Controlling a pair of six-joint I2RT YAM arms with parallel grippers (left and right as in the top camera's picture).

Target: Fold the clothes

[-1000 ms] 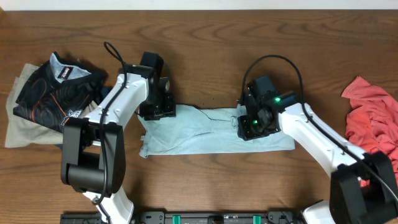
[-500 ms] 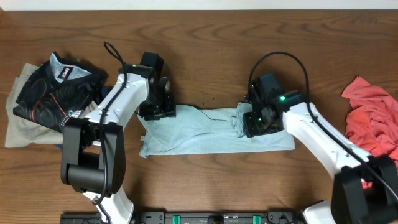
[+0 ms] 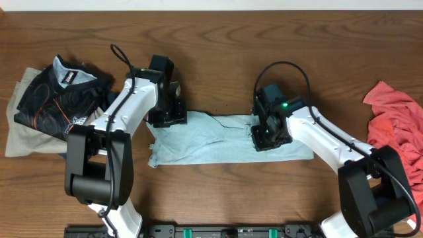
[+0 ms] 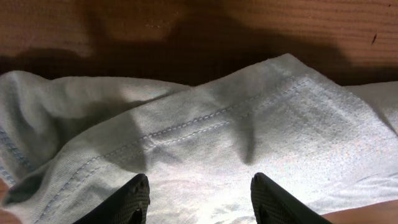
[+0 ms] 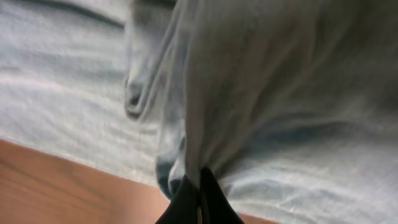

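A pale grey-green garment (image 3: 218,142) lies folded into a long strip across the middle of the table. My left gripper (image 3: 165,118) is open over its top left corner; in the left wrist view (image 4: 199,199) both fingers are apart over plain cloth of the garment (image 4: 205,124). My right gripper (image 3: 263,135) is shut on a bunched fold of the garment near its right part; in the right wrist view (image 5: 199,196) the cloth (image 5: 261,93) rises pinched between the closed fingers.
A black patterned shirt (image 3: 56,99) lies on a beige cloth (image 3: 23,142) at the far left. A red garment (image 3: 396,129) is heaped at the right edge. Bare wooden table (image 3: 218,53) lies behind the arms.
My right gripper shifted a little right and back left over the garment's right part, then lowered and closed on the bunched fold. The left arm has not moved.
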